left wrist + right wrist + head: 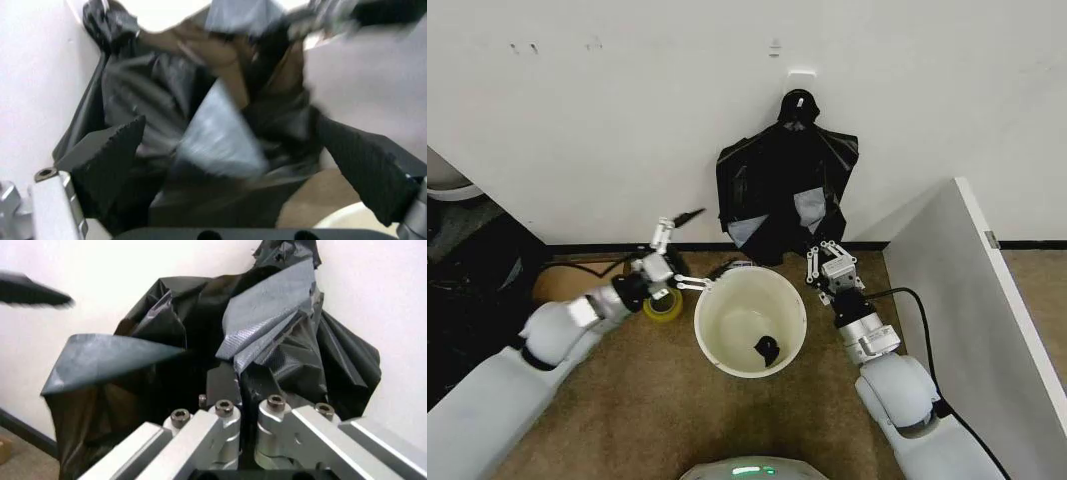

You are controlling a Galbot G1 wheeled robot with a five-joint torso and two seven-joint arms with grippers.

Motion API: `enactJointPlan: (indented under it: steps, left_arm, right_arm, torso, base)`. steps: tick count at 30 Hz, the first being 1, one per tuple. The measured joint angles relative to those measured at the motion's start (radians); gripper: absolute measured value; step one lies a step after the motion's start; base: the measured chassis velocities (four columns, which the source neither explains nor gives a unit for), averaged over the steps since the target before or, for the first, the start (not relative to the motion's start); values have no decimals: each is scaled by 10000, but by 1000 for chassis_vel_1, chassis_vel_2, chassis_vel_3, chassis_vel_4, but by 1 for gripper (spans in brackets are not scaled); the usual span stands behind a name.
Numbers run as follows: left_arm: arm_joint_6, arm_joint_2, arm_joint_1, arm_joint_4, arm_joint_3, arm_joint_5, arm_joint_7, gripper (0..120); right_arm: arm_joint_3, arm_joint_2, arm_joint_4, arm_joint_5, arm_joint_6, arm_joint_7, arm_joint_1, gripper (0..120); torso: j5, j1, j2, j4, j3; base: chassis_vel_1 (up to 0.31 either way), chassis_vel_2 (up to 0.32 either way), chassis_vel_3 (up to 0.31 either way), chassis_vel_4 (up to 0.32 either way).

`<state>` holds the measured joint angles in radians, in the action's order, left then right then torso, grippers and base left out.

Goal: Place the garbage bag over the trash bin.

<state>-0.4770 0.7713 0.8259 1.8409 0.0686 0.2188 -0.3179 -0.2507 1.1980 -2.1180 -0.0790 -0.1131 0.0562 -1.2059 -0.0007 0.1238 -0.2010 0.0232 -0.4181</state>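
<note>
Head looks down; both wrists closely face garbage bag [785, 190]

One trash bin [749, 320], a round white bucket, sits at the centre of the head view; one small black scrap [768, 349] lies inside it, toward 5 o'clock of its floor; one garbage bag [785, 190], glossy black, hangs on the wall at 12 o'clock from the bin; one hook [799, 98] carries it; one yellow tape roll [663, 306] lies on the floor at 9 o'clock from the bin; two end effectors are in view, the left end effector [689, 250] at 10 o'clock and the right end effector [824, 262] at 2 o'clock; one white panel [967, 290] stands at 3 o'clock.
</note>
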Motion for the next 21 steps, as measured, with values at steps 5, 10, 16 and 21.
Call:
enactJointPlan:
  steps: [5,10,16,21]
  left_arm:
    - [16,320,-315,-219,-283,-1496,783,100]
    - [89,763,-465,-224,-694,-2503,1680,97]
    - [520,1027,-592,-232,-902,-3086,2216,90]
    - [900,1077,-596,-250,-920,-3683,2522,79]
  right_arm:
    - [-70,9,-3,-48,-58,-32,-29,0]
    - [-160,76,-3,-204,-126,-75,-149,0]
    - [-195,116,-30,-313,-174,-91,-212,0]
    - [-194,117,-81,-350,-177,-105,-248,0]
  torso:
    - [8,0,0,-1,0]
    - [7,-2,0,-4,2]
    - [9,-2,0,-1,2]
    - [6,-2,0,-4,2]
  base:
    - [0,0,0,0]
    - [0,0,0,0]
    - [0,0,0,0]
    - [0,0,0,0]
